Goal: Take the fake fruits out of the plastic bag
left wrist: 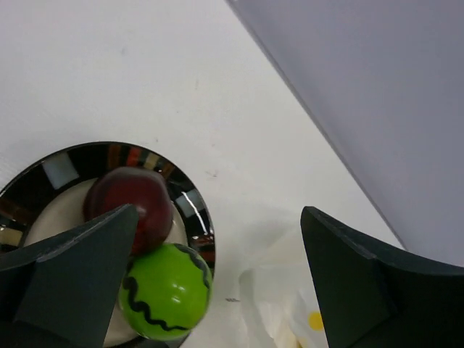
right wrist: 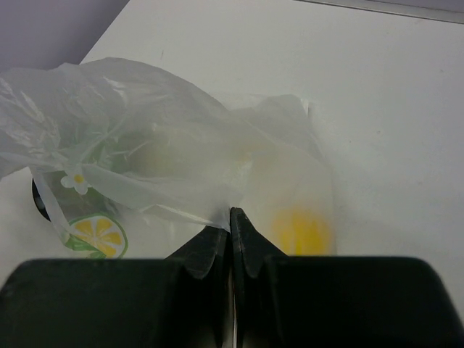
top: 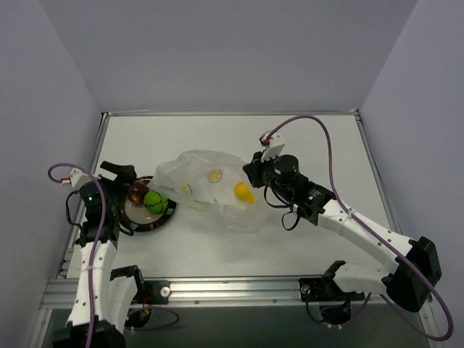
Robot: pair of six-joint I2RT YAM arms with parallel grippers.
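film of crinkly bag [right wrist: 145, 145] pinched by right fingers [right wrist: 233, 221], left fingers [top: 122, 175] wide near dark red fruit

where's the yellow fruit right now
In the top view the yellow fruit sits inside the plastic bag, at its right end near mid-table, just left of the right gripper pinching the film.

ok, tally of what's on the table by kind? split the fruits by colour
green fruit: 1 (on plate)
dark red fruit: 1 (on plate)
yellow fruit: 1 (in bag)
plate: 1
bag: 1
total: 5
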